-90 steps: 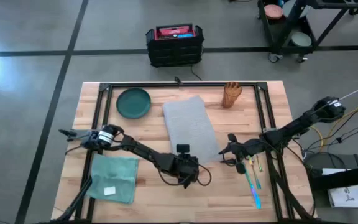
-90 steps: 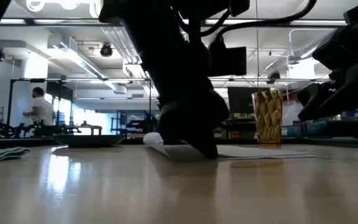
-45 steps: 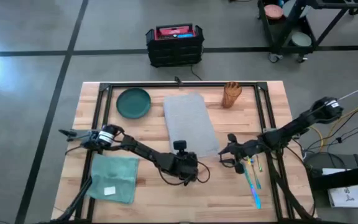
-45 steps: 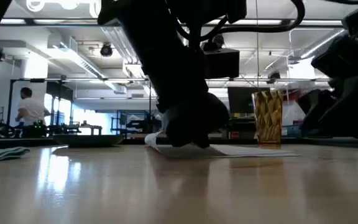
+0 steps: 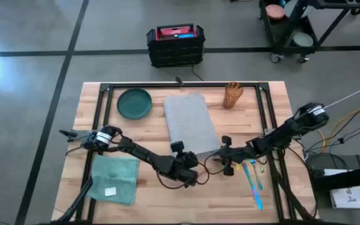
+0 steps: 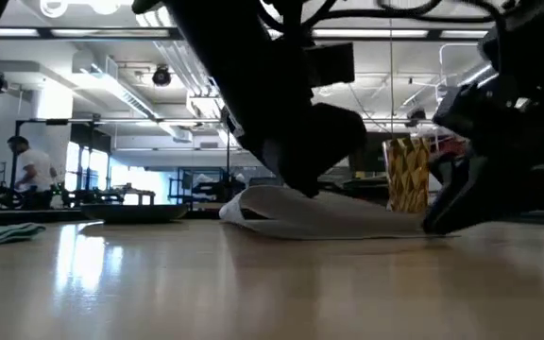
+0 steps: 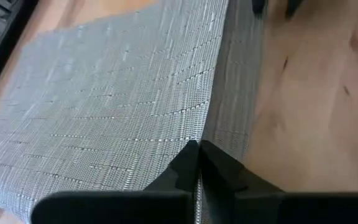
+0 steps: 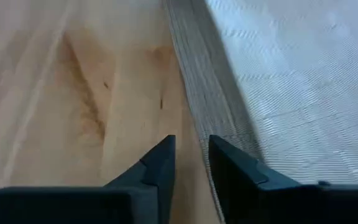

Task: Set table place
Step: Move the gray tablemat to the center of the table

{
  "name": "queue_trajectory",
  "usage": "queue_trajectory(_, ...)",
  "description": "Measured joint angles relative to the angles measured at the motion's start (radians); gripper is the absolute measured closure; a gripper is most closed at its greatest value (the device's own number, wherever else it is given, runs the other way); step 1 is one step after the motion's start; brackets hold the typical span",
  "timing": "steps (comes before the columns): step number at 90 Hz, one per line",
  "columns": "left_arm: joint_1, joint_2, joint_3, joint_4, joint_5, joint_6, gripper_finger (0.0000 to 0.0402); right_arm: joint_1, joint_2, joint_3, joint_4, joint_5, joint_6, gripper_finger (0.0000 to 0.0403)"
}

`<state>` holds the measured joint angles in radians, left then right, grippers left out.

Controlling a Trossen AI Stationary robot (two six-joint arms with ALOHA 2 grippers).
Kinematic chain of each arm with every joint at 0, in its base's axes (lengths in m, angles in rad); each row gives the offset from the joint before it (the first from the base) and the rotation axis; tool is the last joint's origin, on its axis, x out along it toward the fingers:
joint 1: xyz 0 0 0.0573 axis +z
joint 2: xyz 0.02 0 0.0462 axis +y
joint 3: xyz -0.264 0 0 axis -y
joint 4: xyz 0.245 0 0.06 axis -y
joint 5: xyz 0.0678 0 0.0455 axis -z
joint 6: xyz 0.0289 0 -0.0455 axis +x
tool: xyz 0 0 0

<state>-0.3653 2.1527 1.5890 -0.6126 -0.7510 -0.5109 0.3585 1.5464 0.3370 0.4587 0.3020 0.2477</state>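
Placemat (image 7: 123,106) edge — pinched in left pincer (image 7: 197,163)

Bare table (image 5: 230,197) below placemat (image 5: 189,125)

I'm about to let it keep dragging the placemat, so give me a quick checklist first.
1. Left gripper pinching the placemat edge: ok, fingers shut on it.
2. Right gripper on the mat: not ok, open astride the edge.
3. Mat lying flat: not ok, near corner lifted in the low view.
4. Plate and cup off the mat: ok.
5. Utensils out of the way: ok, right of the mat.
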Motion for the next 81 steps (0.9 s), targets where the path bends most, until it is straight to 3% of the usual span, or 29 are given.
queue_trajectory(12,-0.001,-0.018,0.0,-0.001,-0.002,-0.009,0.0402,-0.007,0.037,0.054,-0.071,0.02,0.079,0.0374)
queue_trajectory(27,-0.001,-0.031,0.0,-0.005,-0.009,-0.015,0.0402,-0.008,-0.025,0.078,-0.158,0.012,0.086,0.04)
queue_trajectory(43,-0.001,-0.034,0.0,-0.005,-0.01,-0.031,0.0401,-0.051,-0.085,0.076,-0.247,0.087,0.153,0.0401)
queue_trajectory(81,-0.001,-0.046,0.0,-0.004,-0.01,-0.046,0.0401,-0.062,-0.017,0.056,-0.24,0.106,0.199,0.0403)
